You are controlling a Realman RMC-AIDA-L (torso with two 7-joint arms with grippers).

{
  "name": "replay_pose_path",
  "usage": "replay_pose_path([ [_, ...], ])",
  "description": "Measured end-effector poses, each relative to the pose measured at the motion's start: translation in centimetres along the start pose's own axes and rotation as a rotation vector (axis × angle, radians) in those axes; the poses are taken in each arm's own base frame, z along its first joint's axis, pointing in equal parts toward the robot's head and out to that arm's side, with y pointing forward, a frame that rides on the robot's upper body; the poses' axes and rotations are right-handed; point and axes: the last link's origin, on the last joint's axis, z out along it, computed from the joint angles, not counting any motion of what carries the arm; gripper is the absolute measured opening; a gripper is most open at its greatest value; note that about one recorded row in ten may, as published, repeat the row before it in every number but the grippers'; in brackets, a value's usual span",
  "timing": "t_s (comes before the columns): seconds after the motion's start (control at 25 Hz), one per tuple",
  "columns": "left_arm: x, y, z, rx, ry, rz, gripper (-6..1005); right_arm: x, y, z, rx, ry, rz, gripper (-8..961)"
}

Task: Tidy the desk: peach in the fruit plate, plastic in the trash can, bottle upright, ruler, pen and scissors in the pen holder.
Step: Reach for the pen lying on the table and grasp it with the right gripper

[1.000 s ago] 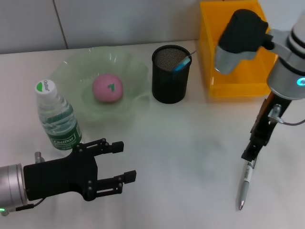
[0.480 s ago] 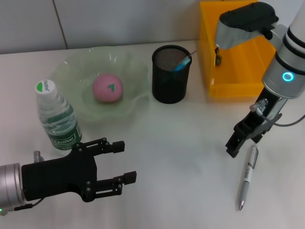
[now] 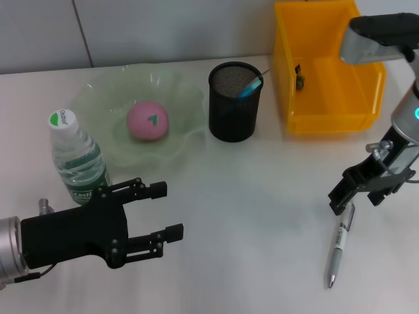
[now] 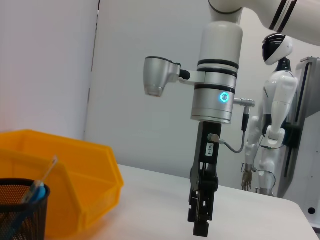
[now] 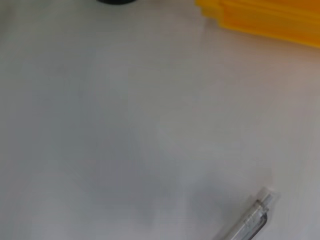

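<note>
A silver pen (image 3: pixel 338 245) lies flat on the white desk at the right, and it also shows in the right wrist view as the pen (image 5: pixel 248 223). My right gripper (image 3: pixel 360 196) hangs open just above the pen's upper end, holding nothing. The pink peach (image 3: pixel 148 120) rests in the green glass fruit plate (image 3: pixel 180 140). The bottle (image 3: pixel 78 160) stands upright at the left. The black mesh pen holder (image 3: pixel 234 104) has a blue item sticking out. The ruler and scissors cannot be made out. My left gripper (image 3: pixel 160 210) is open near the bottle, empty.
The yellow trash can (image 3: pixel 327 114) stands at the back right with a small dark thing (image 3: pixel 300 75) inside. In the left wrist view the right arm's gripper (image 4: pixel 202 215) points down beside the yellow trash can (image 4: pixel 65 172) and the pen holder (image 4: pixel 20 210).
My right gripper has come down toward the pen's upper end and its wrist has turned, then shifted slightly right. The pen stays flat on the desk. The left arm rose slightly.
</note>
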Motion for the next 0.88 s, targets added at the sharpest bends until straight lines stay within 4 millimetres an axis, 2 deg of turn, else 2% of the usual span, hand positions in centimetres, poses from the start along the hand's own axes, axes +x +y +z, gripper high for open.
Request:
replay_pose_path([
  [0.12, 0.0, 0.0, -0.1, 0.002, 0.001, 0.002, 759, 0.4, -0.7, 0.5, -0.003, 0.002, 0.028, 760],
  [0.4, 0.4, -0.2, 0.0, 0.001, 0.006, 0.013, 759, 0.5, -1.0, 1.3, 0.0, 0.014, 0.034, 760],
  [0.88, 0.5, -0.2, 0.0, -0.002, 0.01, 0.015, 759, -0.2, -0.1, 2.8, 0.006, 0.013, -0.014, 760],
])
